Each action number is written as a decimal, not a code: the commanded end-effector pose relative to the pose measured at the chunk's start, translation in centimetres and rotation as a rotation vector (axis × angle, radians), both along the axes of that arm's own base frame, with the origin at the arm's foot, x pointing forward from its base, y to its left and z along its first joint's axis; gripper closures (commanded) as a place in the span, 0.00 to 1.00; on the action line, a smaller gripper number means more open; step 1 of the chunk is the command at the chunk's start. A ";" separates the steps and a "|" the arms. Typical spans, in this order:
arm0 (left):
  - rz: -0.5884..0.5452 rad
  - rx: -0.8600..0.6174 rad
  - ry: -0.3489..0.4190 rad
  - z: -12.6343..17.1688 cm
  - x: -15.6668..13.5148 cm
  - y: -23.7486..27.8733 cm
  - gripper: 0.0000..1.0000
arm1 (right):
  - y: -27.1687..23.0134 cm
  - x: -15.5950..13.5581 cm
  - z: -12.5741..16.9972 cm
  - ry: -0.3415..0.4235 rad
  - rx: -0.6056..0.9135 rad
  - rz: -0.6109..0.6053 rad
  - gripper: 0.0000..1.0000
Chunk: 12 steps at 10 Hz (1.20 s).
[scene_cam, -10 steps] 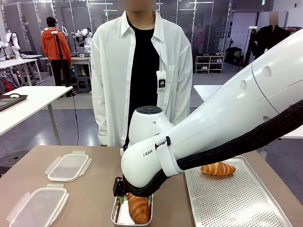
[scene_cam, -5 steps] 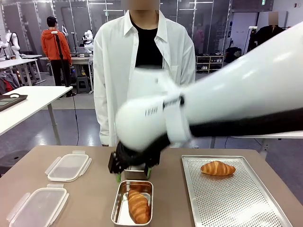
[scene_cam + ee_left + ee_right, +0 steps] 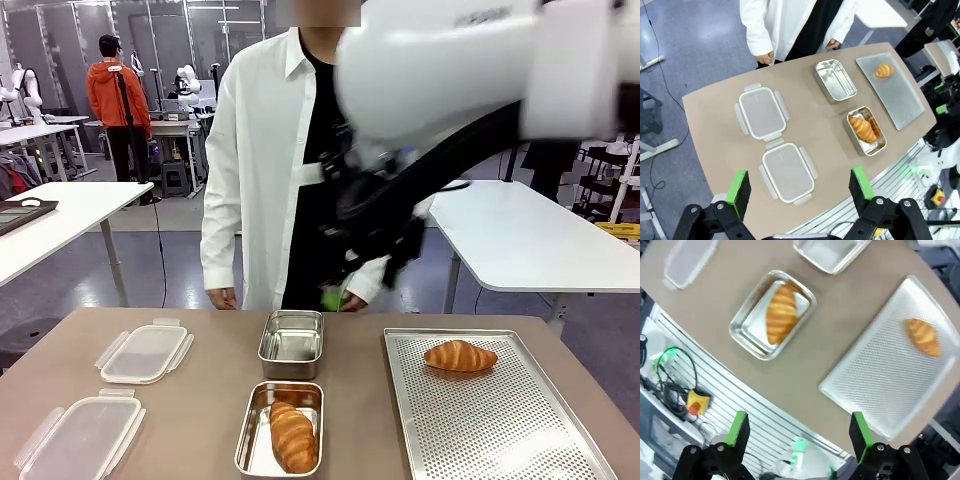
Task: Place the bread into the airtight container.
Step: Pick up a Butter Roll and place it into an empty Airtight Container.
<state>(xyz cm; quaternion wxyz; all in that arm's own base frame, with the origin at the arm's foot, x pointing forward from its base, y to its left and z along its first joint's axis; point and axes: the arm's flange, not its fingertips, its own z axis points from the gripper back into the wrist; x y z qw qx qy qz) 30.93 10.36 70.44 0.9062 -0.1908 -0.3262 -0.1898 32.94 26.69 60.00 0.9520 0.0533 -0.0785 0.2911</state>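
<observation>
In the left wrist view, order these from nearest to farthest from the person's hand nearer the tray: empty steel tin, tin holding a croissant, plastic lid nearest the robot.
1. Empty steel tin, far side, beside the hand.
2. Tin holding a croissant, nearer the robot.
3. Plastic lid, at the robot's edge.

We see a brown table [image 3: 200,400] bearing five things. At its left side lie two clear clip-on lids, the far lid [image 3: 145,353] and the near lid [image 3: 80,437], close but apart. In the middle stand two steel containers, the far container [image 3: 291,343] just behind the near container [image 3: 252,445], and at the right rests a perforated tray [image 3: 480,420].
</observation>
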 end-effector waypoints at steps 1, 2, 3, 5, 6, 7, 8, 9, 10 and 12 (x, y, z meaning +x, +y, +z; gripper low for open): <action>-0.018 0.000 -0.006 0.1 -0.1 0.0 0.00 | -7.1 -0.8 0.2 -0.112 -0.011 0.043 0.00; -0.018 0.000 -0.006 0.1 -0.1 0.0 0.00 | -11.8 -2.0 1.8 -0.166 0.016 0.041 0.00; -0.018 0.000 -0.006 0.1 -0.1 0.0 0.00 | -15.7 -2.8 3.0 -0.218 0.024 0.049 0.00; -0.018 0.000 -0.006 0.1 -0.1 0.0 0.00 | -22.8 -3.3 4.3 -0.254 0.046 0.034 0.00; -0.018 0.000 -0.006 0.1 -0.1 0.0 0.00 | -24.8 -3.8 4.8 -0.251 0.095 0.067 0.00; -0.018 0.000 -0.006 0.1 -0.1 0.0 0.00 | -25.7 -3.3 4.1 -0.229 0.042 0.073 0.00; -0.018 0.000 -0.006 0.1 -0.1 0.0 0.00 | -26.1 -2.1 3.0 -0.230 -0.020 0.076 0.00; -0.018 0.000 -0.006 0.1 -0.1 0.0 0.00 | -26.7 -1.0 1.9 -0.230 -0.072 0.088 0.00; -0.018 0.000 -0.006 0.1 -0.1 0.0 0.00 | -27.5 0.1 1.1 -0.249 -0.092 0.137 0.00; -0.018 0.000 -0.006 0.1 -0.1 0.0 0.00 | -27.7 3.1 -1.8 -0.257 -0.113 0.135 0.00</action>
